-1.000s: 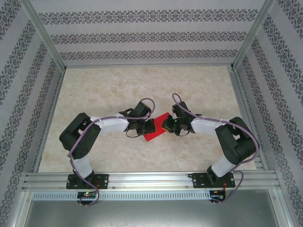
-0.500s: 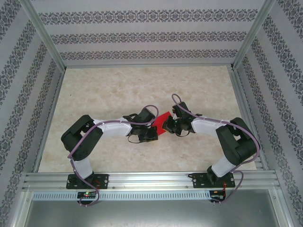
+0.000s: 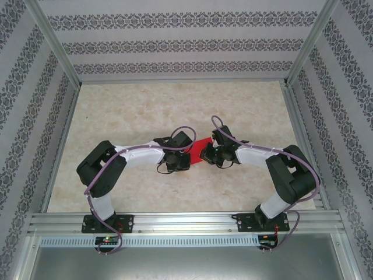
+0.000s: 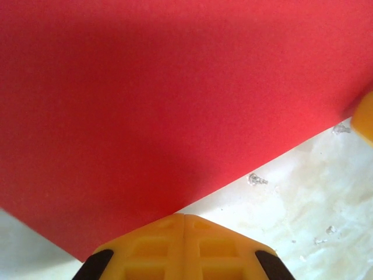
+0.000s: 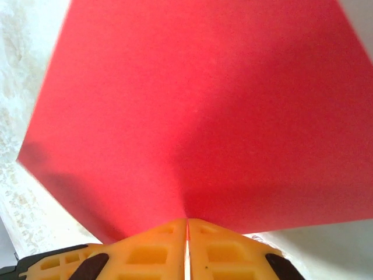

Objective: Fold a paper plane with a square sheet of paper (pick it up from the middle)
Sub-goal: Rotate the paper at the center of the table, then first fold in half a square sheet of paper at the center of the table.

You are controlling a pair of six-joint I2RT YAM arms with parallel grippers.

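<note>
At opposite edges of the red paper (image 3: 201, 146), the left gripper (image 4: 184, 219) is clamped shut and the right gripper (image 5: 187, 221) is still slightly open. It spans between them.

You have a pale beige, marble-patterned table surface (image 3: 145, 111) in front of you, walled in on three sides. The back wall (image 3: 175, 44), left wall (image 3: 26, 128) and right wall (image 3: 347, 128) all carry white paper with bands of dark ornamental pattern. Bare aluminium posts (image 3: 53, 46) slant up from the surface's two far corners. Along its near edge you see an aluminium rail (image 3: 186, 220), then a perforated white strip (image 3: 186, 240), then a dull grey metal sheet (image 3: 186, 262). Close up in the left wrist view, a few small glossy specks (image 4: 256, 179) dot the surface.
</note>
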